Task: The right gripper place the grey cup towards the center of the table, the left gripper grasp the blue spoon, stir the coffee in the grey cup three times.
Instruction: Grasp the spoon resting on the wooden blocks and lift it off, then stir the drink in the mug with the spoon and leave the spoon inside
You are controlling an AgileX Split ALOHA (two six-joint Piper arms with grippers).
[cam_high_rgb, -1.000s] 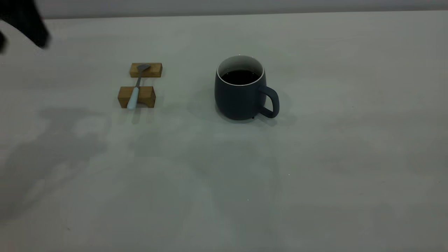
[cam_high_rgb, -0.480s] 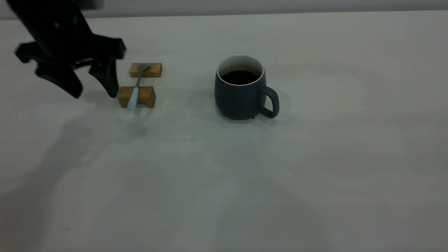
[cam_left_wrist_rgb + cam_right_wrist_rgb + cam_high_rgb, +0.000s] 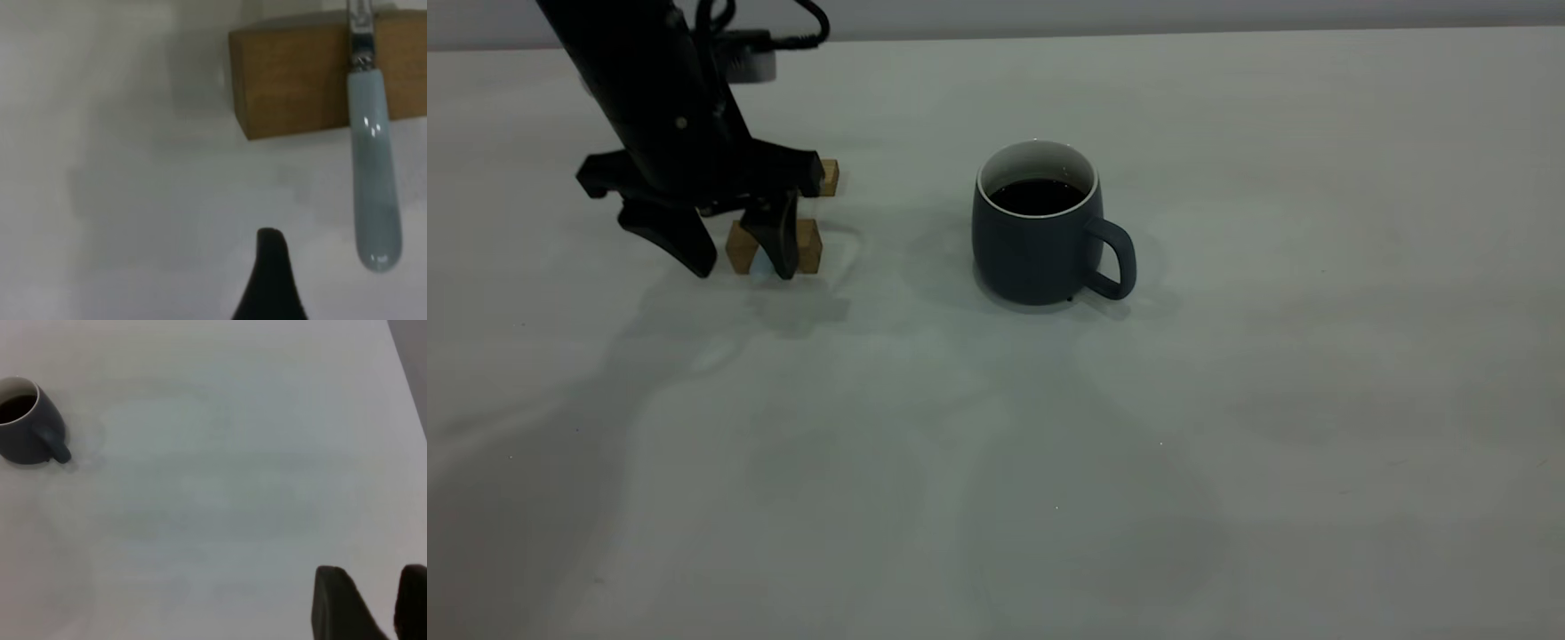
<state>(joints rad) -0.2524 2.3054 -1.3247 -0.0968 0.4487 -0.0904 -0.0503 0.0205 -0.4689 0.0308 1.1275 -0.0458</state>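
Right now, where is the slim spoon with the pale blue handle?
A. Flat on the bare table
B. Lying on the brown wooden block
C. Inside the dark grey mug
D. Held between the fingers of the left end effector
B: in the left wrist view the slim spoon with the pale blue handle lies across the brown wooden block, its handle end overhanging, and the open left end effector is not gripping it.

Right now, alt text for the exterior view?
The left tool, open, hangs low over the wooden blocks, hiding the blue spoon. To its right the grey cup holding coffee stands on the table, handle pointing right.
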